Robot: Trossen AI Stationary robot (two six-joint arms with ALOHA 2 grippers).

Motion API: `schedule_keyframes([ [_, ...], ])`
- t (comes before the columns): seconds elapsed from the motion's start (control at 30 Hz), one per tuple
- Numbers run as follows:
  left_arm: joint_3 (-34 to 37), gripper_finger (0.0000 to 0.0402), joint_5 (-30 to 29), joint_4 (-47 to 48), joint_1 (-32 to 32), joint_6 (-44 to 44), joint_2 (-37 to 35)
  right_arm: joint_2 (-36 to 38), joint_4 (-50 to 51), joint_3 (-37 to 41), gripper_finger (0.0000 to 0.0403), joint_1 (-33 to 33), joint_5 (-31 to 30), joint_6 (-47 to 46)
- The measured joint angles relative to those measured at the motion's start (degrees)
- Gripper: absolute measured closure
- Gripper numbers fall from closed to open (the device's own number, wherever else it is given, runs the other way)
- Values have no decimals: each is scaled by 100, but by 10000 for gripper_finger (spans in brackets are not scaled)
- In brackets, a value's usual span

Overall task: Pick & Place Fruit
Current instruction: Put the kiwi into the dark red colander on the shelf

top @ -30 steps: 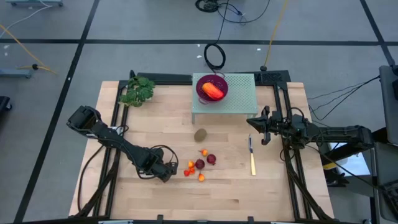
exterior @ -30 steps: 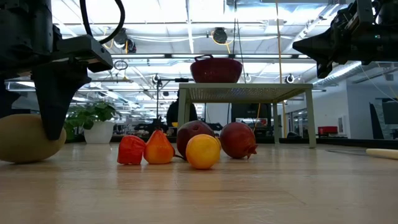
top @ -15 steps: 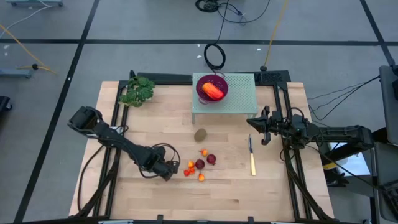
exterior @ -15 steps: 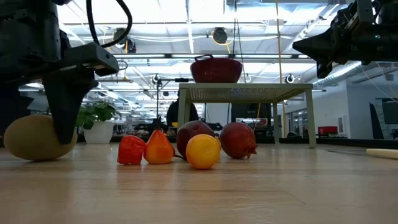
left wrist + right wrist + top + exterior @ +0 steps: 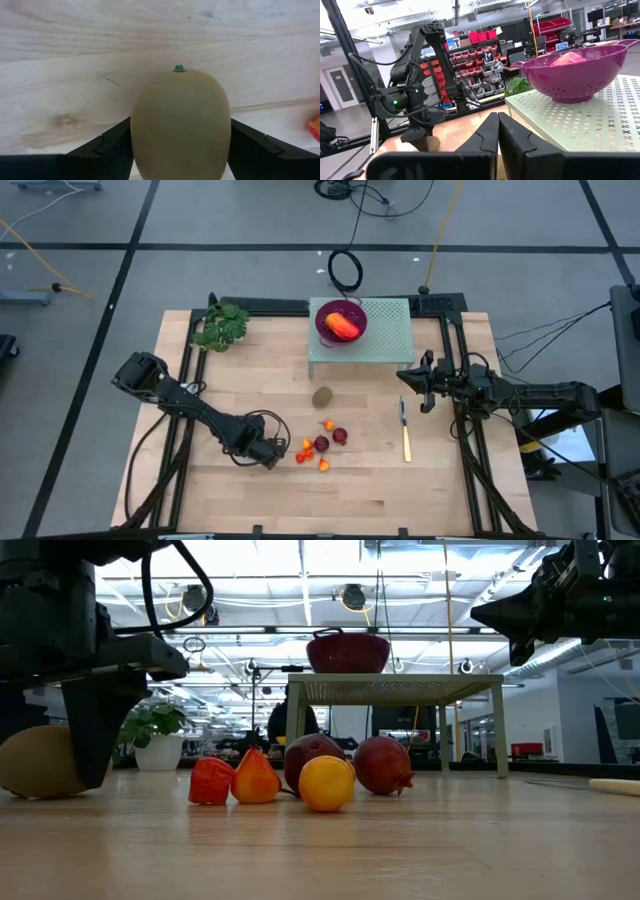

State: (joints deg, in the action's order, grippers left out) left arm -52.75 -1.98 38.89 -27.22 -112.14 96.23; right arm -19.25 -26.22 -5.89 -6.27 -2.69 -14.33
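Setting: robotics lab or workshop. Wooden worktop [image 5: 250, 490] on a black frame over grey taped floor with loose cables [image 5: 346, 268]. Behind: shelving of red parts bins [image 5: 482, 36], monitors, open ceiling with strip lights [image 5: 300, 580].

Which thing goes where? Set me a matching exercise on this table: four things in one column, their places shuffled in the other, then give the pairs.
Things:
1. kiwi
2. purple colander
3. yellow-handled knife
4. leafy bunch

Places:
A. on the green stand
B. at the table's far left corner
C. between the fingers of the left gripper
D. flat on the wood, near the shut right gripper

Pairs: 1-C, 2-A, 3-D, 4-B
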Motion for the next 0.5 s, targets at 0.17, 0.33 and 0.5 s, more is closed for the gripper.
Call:
schedule_keyframes([
  [0.17, 0, 140, 1, 0, 4, 1, 0, 0, 2, 0, 399, 1, 0, 0],
  [0.33, -2, 144, -2, 0, 4, -3, 0, 0, 12, 0, 399, -1, 2, 0],
  [0.5, -11, 173, -11, -13, 4, -4, -9, 0, 121, 0, 399, -1, 2, 0],
])
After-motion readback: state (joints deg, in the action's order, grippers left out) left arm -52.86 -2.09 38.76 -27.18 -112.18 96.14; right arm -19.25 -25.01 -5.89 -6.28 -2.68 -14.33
